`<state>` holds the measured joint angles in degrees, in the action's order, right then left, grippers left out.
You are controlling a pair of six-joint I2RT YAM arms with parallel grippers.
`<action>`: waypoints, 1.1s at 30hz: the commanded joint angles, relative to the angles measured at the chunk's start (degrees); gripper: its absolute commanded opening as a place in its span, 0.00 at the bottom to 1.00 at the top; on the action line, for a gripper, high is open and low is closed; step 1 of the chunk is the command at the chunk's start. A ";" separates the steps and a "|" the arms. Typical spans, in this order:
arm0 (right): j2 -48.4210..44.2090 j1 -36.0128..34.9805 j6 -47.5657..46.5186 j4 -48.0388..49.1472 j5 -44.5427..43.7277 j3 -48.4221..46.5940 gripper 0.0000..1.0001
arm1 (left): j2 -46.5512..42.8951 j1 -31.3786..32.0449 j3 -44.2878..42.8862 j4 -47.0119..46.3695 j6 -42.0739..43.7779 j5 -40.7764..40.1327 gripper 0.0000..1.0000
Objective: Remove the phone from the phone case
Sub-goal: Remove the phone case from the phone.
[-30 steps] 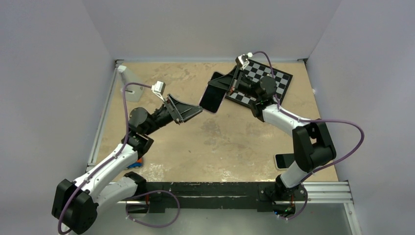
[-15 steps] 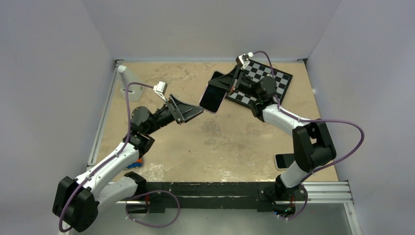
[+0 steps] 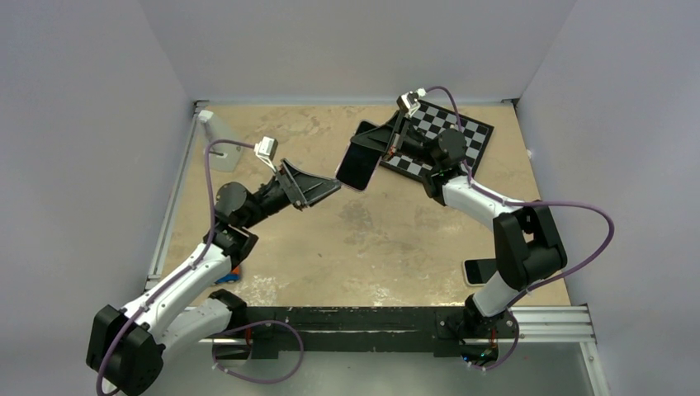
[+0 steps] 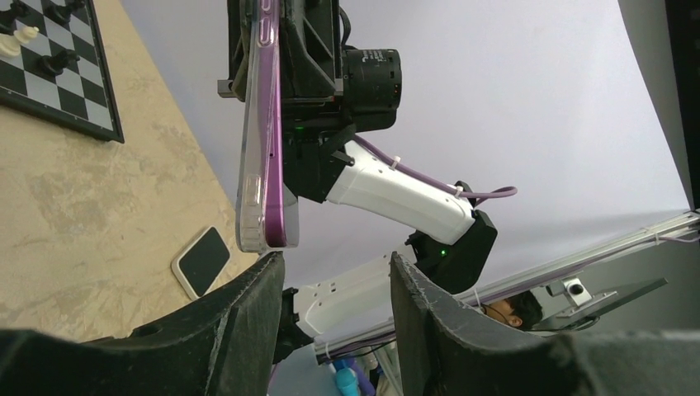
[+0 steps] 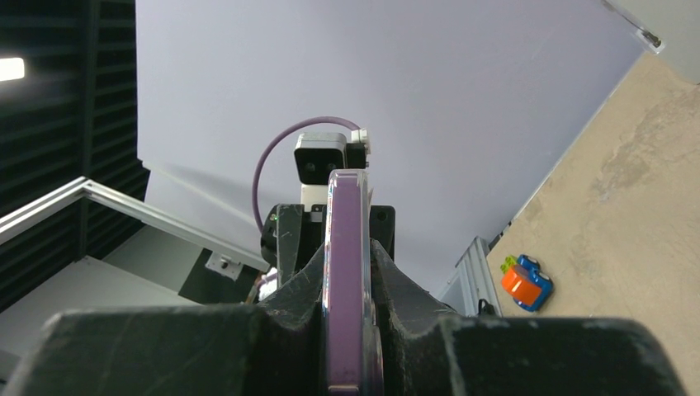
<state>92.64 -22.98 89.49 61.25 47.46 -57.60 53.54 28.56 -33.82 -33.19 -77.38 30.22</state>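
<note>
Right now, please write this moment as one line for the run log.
right gripper: shut on phone, midair | left gripper: open, at phone's free end | phone case: on phone

No writing, brand name or number can be read in any view. The phone (image 3: 358,165), the phone case (image 4: 251,165) and the chessboard (image 3: 472,130) carry no legible marks.

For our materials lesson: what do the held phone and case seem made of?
The whitish translucent phone case looks like clear glossy plastic: purple shows through it. The screen of the thin black phone looks like smooth glass, from its dark sheen.
</note>
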 commanded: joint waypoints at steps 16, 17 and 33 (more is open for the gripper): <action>-1.44 -2.36 0.51 4.21 0.28 -1.19 0.00 | 4.29 -0.48 -0.63 -0.96 0.47 -4.10 0.54; -1.61 -2.48 0.48 4.30 0.41 -1.19 0.00 | 4.29 -0.66 -0.65 -0.65 0.48 -4.51 0.54; -5.09 -3.92 -19.90 -19.86 3.54 -4.02 0.00 | 7.06 -2.10 -9.49 4.97 11.37 2.29 0.44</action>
<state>92.20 -24.08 82.21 53.78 46.28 -58.02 59.86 27.33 -37.71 -29.26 -72.97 31.35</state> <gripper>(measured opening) 0.171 0.474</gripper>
